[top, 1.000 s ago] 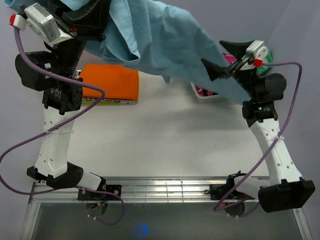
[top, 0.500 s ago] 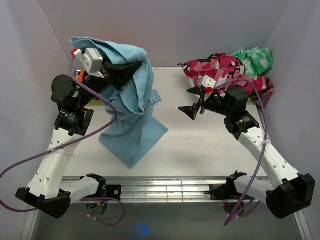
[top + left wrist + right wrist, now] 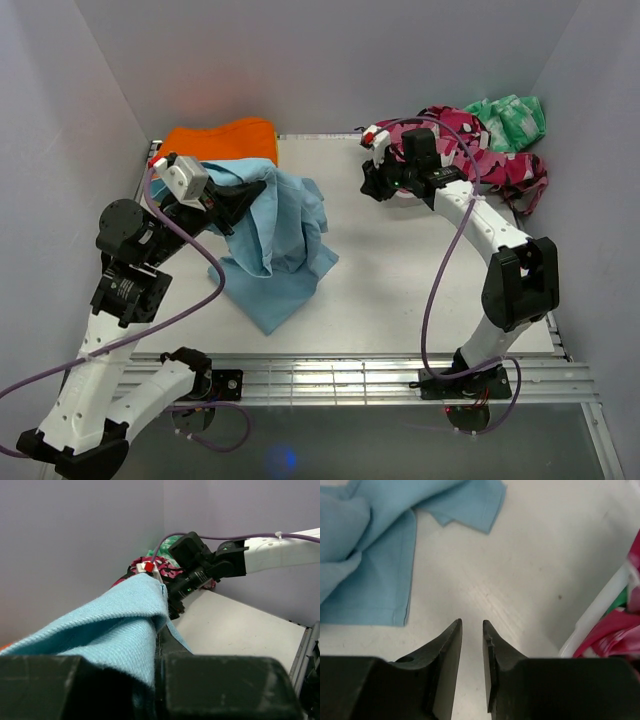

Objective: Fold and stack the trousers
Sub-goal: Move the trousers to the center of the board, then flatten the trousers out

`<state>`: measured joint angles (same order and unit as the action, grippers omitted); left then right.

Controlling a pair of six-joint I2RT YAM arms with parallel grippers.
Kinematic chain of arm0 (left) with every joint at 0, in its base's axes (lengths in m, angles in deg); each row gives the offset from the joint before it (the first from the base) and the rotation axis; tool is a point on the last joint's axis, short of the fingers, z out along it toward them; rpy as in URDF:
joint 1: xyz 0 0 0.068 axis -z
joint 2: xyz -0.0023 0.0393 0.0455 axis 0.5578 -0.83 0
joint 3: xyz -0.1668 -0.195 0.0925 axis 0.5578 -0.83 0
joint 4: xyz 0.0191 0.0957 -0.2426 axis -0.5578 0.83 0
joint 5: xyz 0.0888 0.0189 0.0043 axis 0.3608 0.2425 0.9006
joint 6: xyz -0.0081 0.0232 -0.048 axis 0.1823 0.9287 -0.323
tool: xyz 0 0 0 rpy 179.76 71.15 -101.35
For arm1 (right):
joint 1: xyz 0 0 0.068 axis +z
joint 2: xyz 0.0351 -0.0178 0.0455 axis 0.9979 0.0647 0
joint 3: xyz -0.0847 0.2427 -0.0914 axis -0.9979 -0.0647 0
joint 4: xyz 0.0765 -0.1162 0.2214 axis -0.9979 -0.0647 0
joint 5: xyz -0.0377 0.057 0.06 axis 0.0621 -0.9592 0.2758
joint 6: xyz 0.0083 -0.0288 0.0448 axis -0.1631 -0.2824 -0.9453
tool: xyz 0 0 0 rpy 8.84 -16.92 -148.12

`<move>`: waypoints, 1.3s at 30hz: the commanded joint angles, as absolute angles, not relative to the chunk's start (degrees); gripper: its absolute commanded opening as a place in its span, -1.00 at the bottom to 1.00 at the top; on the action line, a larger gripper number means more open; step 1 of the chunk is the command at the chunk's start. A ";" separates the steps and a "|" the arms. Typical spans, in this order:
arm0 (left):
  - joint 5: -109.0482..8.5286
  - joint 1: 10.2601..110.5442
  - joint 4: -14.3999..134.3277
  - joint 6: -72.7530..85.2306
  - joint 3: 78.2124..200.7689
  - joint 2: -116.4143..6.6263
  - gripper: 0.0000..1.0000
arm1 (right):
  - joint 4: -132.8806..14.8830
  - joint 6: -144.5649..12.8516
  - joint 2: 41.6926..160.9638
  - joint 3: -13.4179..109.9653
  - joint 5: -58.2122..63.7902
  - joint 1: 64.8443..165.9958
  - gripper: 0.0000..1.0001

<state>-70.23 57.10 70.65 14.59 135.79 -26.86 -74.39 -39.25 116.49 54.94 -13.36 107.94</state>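
Light blue trousers (image 3: pixel 275 250) hang crumpled from my left gripper (image 3: pixel 235 205), their lower part heaped on the table at left of centre. In the left wrist view the blue cloth (image 3: pixel 115 625) is pinched between the jaws of the left gripper (image 3: pixel 160 645), which is shut on it. My right gripper (image 3: pixel 372 185) hovers at the back right next to a pink patterned pile (image 3: pixel 470 140). Seen from the right wrist, the gripper (image 3: pixel 472 625) has its jaws only narrowly apart over bare table, with nothing between them. The blue trousers (image 3: pixel 365 565) lie well ahead of it.
Folded orange trousers (image 3: pixel 220 138) lie at the back left corner. A green garment (image 3: pixel 510 115) sits behind the pink pile. A white container rim (image 3: pixel 600 610) with pink cloth (image 3: pixel 620 630) stands close to the right of the right gripper. Grey walls enclose the table.
The right gripper moved down and narrowed its jaws. The left gripper lowered the trousers so that they now rest on the table.
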 commanded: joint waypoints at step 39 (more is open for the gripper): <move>-54.57 51.22 76.04 15.44 133.68 -25.54 -1.00 | -68.07 -47.00 148.55 81.35 -13.83 115.38 0.86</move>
